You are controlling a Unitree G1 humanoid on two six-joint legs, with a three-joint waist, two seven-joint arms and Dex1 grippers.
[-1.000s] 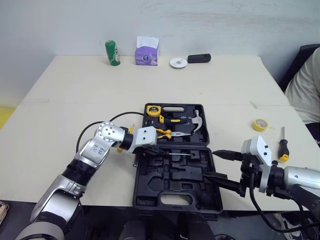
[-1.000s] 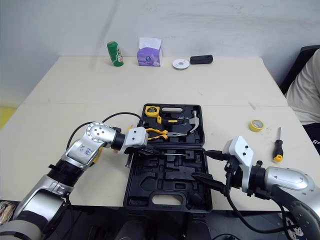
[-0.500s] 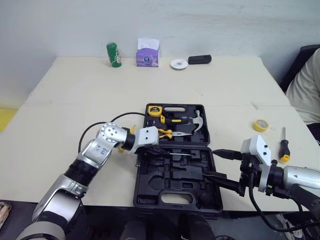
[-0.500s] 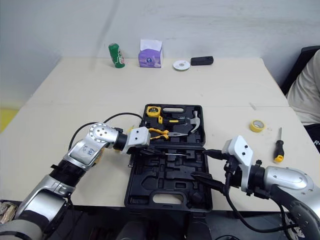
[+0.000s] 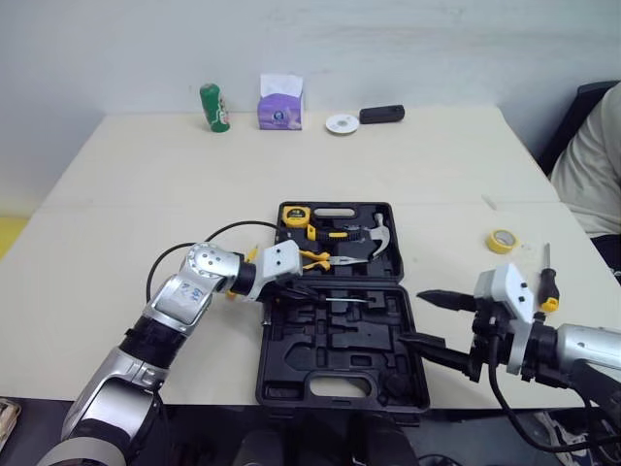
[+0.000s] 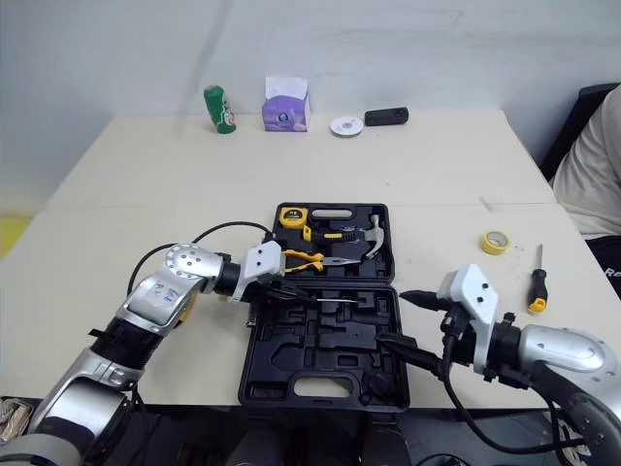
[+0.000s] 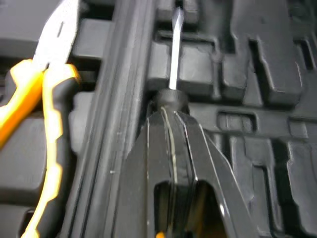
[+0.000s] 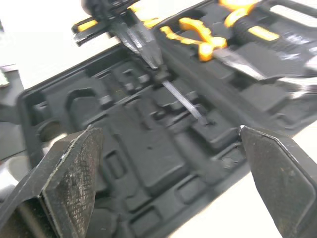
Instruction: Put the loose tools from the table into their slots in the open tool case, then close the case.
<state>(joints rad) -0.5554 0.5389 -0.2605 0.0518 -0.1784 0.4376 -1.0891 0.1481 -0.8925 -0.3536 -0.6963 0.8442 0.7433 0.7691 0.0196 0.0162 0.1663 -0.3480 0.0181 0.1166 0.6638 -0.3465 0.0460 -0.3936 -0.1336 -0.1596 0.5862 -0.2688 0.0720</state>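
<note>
Screwdriver (image 7: 174,49): slim steel shaft over moulded black case (image 5: 330,351).

the left arm (image 5: 179,306) bends at the elbow, its forearm pointing to the right. the left gripper (image 7: 168,111) has its jaws closed tight above a screwdriver (image 7: 174,54). the right arm (image 5: 572,349) points left, held low. the right gripper (image 5: 411,316) has its jaws spread wide, gripping nothing.

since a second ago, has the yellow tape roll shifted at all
No. The yellow tape roll sits at the same gap right of the tool case, beside the loose screwdriver.
</note>
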